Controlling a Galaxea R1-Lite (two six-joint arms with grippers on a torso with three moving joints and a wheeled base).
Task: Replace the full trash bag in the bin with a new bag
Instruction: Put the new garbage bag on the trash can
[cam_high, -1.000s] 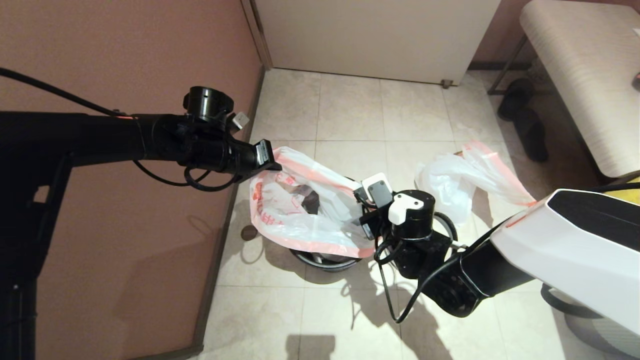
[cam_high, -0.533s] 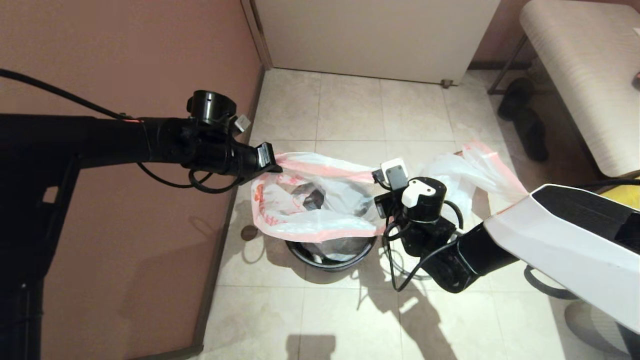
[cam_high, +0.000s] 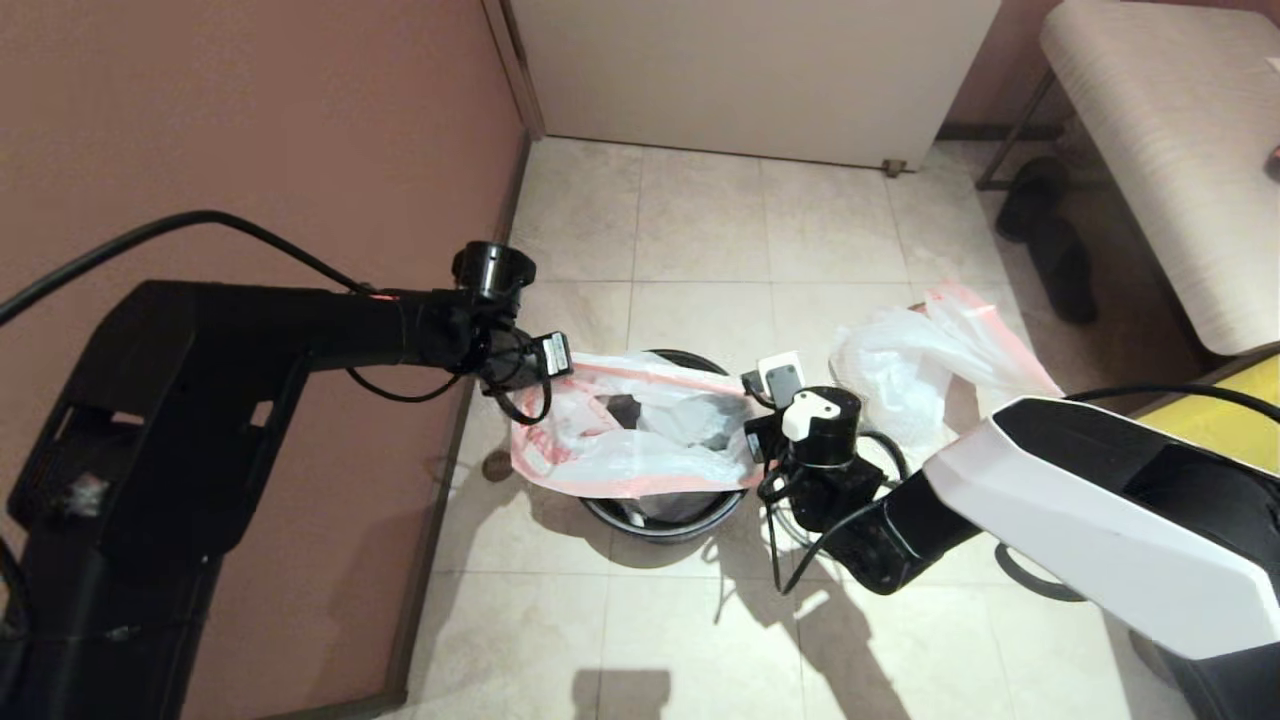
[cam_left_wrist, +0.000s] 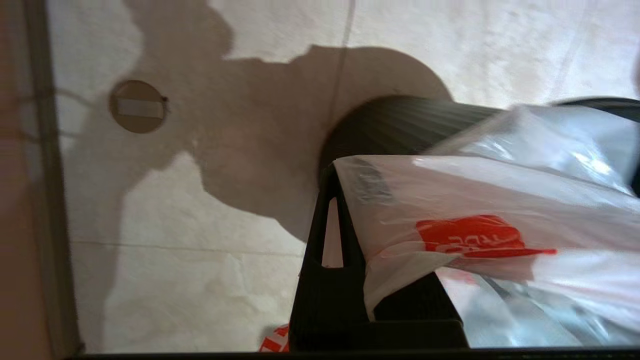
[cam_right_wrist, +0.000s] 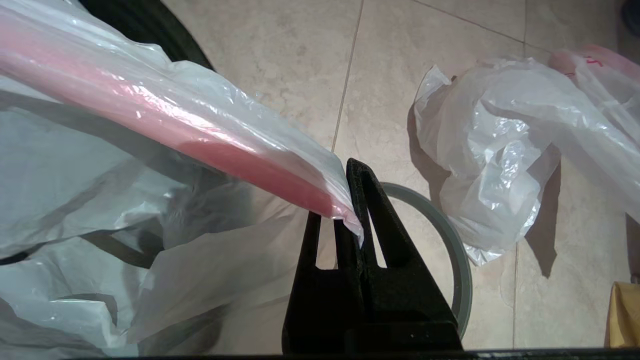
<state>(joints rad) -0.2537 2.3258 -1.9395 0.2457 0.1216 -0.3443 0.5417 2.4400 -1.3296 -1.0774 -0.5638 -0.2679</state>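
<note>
The new bag (cam_high: 620, 460), thin white plastic with red print and pink edges, is stretched open over the black bin (cam_high: 660, 515). My left gripper (cam_high: 565, 360) is shut on its edge by the wall side; the left wrist view shows the bag's red logo (cam_left_wrist: 470, 235) beside the jaws and the bin (cam_left_wrist: 400, 125) below. My right gripper (cam_high: 748, 440) is shut on the opposite pink edge (cam_right_wrist: 280, 175). The full trash bag (cam_high: 930, 370) lies crumpled on the floor to the right of the bin. The bin's grey ring (cam_right_wrist: 457, 260) lies on the tiles under my right gripper.
A brown wall runs close on the left, with a round floor drain (cam_high: 497, 465) beside the bin. A white door panel (cam_high: 750, 70) closes the back. A padded bench (cam_high: 1170, 150) and dark slippers (cam_high: 1050, 240) stand at the right, a yellow bag (cam_high: 1230, 410) nearer.
Both arms have come down with the bag, and its mouth now hangs lower and narrower across the bin. The right gripper has closed on the pink edge.
</note>
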